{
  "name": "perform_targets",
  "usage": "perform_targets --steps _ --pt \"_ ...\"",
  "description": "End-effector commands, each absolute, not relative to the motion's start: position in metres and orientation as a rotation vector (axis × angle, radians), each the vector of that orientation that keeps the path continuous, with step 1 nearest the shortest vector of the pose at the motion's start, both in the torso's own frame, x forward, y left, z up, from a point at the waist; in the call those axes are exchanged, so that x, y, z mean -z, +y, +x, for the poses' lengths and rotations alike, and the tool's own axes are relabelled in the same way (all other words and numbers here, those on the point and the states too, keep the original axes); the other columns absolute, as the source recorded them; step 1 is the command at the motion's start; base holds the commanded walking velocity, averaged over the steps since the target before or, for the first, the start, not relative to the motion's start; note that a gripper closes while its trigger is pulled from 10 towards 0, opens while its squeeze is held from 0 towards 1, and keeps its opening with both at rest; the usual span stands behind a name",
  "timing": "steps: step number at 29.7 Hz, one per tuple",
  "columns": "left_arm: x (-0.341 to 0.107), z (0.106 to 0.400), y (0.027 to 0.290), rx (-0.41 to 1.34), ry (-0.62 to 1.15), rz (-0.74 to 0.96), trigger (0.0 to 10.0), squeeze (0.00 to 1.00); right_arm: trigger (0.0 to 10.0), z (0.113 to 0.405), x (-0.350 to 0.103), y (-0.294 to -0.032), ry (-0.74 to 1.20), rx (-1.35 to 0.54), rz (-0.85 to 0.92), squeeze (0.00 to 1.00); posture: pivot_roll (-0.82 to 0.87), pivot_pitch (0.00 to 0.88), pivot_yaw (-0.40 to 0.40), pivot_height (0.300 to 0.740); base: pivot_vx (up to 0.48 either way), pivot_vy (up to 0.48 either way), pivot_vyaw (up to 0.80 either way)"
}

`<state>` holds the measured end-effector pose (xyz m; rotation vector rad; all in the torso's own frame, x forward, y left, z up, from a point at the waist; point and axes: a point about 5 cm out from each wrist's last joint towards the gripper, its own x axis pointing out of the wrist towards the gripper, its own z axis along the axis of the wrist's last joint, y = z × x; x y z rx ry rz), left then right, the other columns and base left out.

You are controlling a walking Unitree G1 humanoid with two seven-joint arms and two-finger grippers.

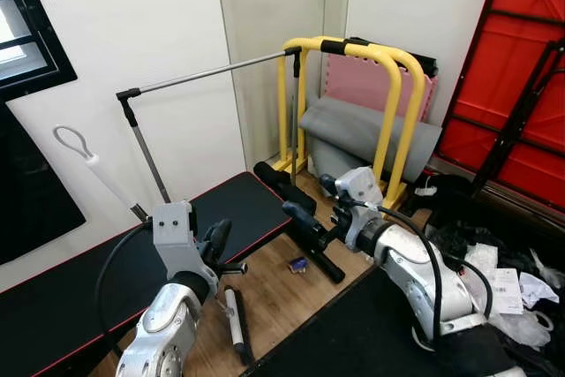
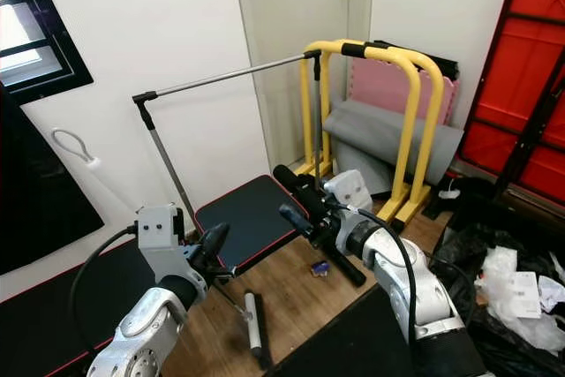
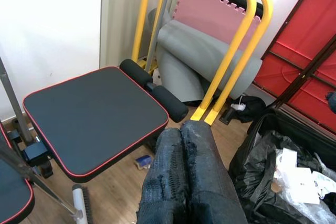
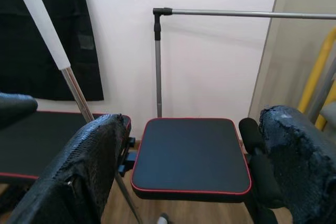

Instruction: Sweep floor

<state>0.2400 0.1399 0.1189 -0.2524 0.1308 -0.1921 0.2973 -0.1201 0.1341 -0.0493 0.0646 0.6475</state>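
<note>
A broom leans against the white wall. Its white grip with a loop (image 1: 88,158) is up high, and its thin metal stick runs down behind my left arm to the head (image 1: 236,324) on the wooden floor. My left gripper (image 1: 217,239) hovers just beside the stick with its fingers (image 3: 184,182) pressed together on nothing. My right gripper (image 1: 307,221) is held over the floor by the bench, its fingers (image 4: 94,166) spread wide open and empty. A small blue scrap (image 1: 297,264) lies on the floor below it.
A black bench pad with red trim (image 1: 225,209) and foam rollers (image 1: 282,184) stand ahead. A steel bar (image 1: 212,72) spans overhead. Beyond are a yellow frame (image 1: 393,86), a rolled grey mat (image 1: 362,134) and a pink mat. A black bag with papers (image 1: 499,284) lies to the right.
</note>
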Motion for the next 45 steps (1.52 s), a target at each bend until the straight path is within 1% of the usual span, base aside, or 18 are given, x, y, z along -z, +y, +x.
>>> perform_targets --steps 1,25,27,31,32,33,34,36,37,38,39,41,42,43,44,45 --pt "-0.116 0.241 0.142 0.172 0.156 -0.239 10.0 0.0 10.0 0.298 -0.135 -0.117 0.055 -0.66 -0.055 0.0 -0.09 0.0 -0.007 0.74 0.0 0.0 0.0" --pt "-0.117 0.237 0.142 0.155 0.146 -0.212 10.0 0.0 10.0 0.295 -0.134 -0.119 0.052 -0.664 -0.054 0.0 -0.09 0.0 -0.007 0.74 0.0 0.0 0.0" --pt "-0.121 0.226 0.139 0.133 0.123 -0.213 10.0 0.0 10.0 0.286 -0.134 -0.124 0.057 -0.677 -0.077 0.0 -0.1 0.0 -0.014 0.74 0.0 0.0 0.0" --pt "-0.123 0.221 0.136 0.126 0.115 -0.218 10.0 0.0 10.0 0.28 -0.134 -0.128 0.062 -0.68 -0.094 0.0 -0.1 0.0 -0.02 0.74 0.0 0.0 0.0" --pt "-0.122 0.217 0.129 0.127 0.118 -0.234 10.0 0.0 10.0 0.274 -0.134 -0.136 0.087 -0.665 -0.087 0.0 -0.1 0.0 -0.021 0.74 0.0 0.0 0.0" --pt "-0.122 0.217 0.129 0.127 0.118 -0.234 10.0 0.0 10.0 0.274 -0.134 -0.136 0.087 -0.665 -0.087 0.0 -0.1 0.0 -0.021 0.74 0.0 0.0 0.0" --pt "-0.122 0.214 0.121 0.125 0.121 -0.247 10.0 0.0 10.0 0.268 -0.138 -0.147 0.103 -0.656 -0.106 0.0 -0.1 0.0 -0.022 0.74 0.0 0.0 0.0" --pt "-0.122 0.214 0.121 0.125 0.121 -0.247 10.0 0.0 10.0 0.268 -0.138 -0.147 0.103 -0.656 -0.106 0.0 -0.1 0.0 -0.022 0.74 0.0 0.0 0.0" --pt "-0.119 0.211 0.112 0.137 0.129 -0.233 10.0 0.0 10.0 0.262 -0.143 -0.158 0.11 -0.644 -0.133 0.0 -0.09 0.005 -0.017 0.74 0.0 0.0 0.0" --pt "-0.119 0.211 0.112 0.137 0.129 -0.233 10.0 0.0 10.0 0.262 -0.143 -0.158 0.11 -0.644 -0.133 0.0 -0.09 0.005 -0.017 0.74 0.0 0.0 0.0" --pt "-0.111 0.205 0.109 0.13 0.156 -0.194 10.0 0.0 10.0 0.257 -0.146 -0.164 0.106 -0.611 -0.106 0.0 -0.08 0.0 0.004 0.74 0.0 0.0 0.0" --pt "-0.105 0.201 0.109 0.126 0.178 -0.164 10.0 0.0 10.0 0.254 -0.147 -0.167 0.101 -0.583 -0.082 0.0 -0.08 0.0 0.01 0.74 0.0 0.0 0.0" --pt "-0.098 0.198 0.111 0.126 0.2 -0.145 10.0 0.0 10.0 0.249 -0.147 -0.165 0.09 -0.585 -0.024 0.0 -0.07 0.0 0.056 0.74 0.0 0.0 0.0" --pt "-0.093 0.196 0.114 0.129 0.219 -0.136 10.0 0.0 10.0 0.244 -0.15 -0.161 0.07 -0.624 0.071 0.0 -0.07 0.0 0.056 0.74 0.0 0.0 0.0" --pt "-0.089 0.196 0.115 0.153 0.229 -0.133 10.0 0.0 10.0 0.236 -0.153 -0.155 0.052 -0.698 0.151 0.0 -0.08 0.0 0.092 0.74 0.0 0.0 0.0" --pt "-0.089 0.196 0.115 0.153 0.229 -0.133 10.0 0.0 10.0 0.236 -0.153 -0.155 0.052 -0.698 0.151 0.0 -0.08 0.0 0.092 0.74 0.0 0.0 0.0"
